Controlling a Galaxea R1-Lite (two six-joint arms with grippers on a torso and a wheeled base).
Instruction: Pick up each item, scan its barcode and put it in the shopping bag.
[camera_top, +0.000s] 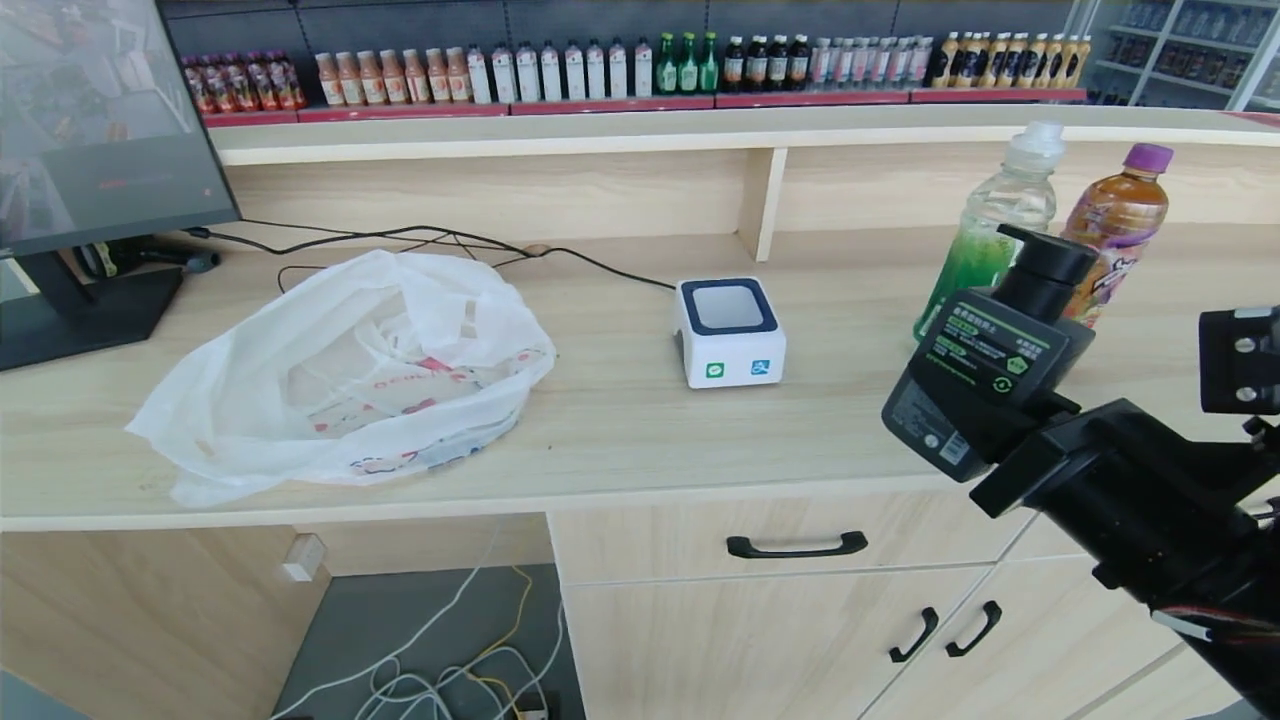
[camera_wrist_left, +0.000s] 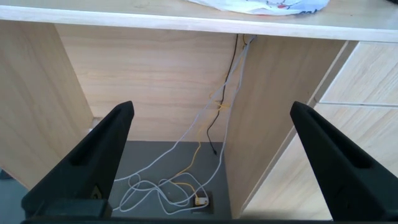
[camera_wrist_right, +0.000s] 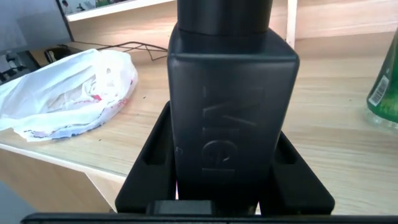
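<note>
we have the black pump bottle (camera_top: 985, 385) gripped in the right arm's jaws, which close on its lower body from both sides. it is held off the counter (camera_top: 620, 430), above the front edge at the right end. its long axis is tilted: pump head up and away from the wrist, base down toward the jaws.

the relation that matters is bottle to scanner (camera_top: 729, 332) — the scanner sits on the counter to the left of the bottle, its window facing up. we judge that the bottle must travel left and turn its label down over that window. the shopping bag (camera_top: 350, 375) lies farther left still, slumped, its mouth open.

the right arm is clearly the nearer one. the left arm's jaws are spread wide and empty, low in front of the open bay under the counter.
</note>
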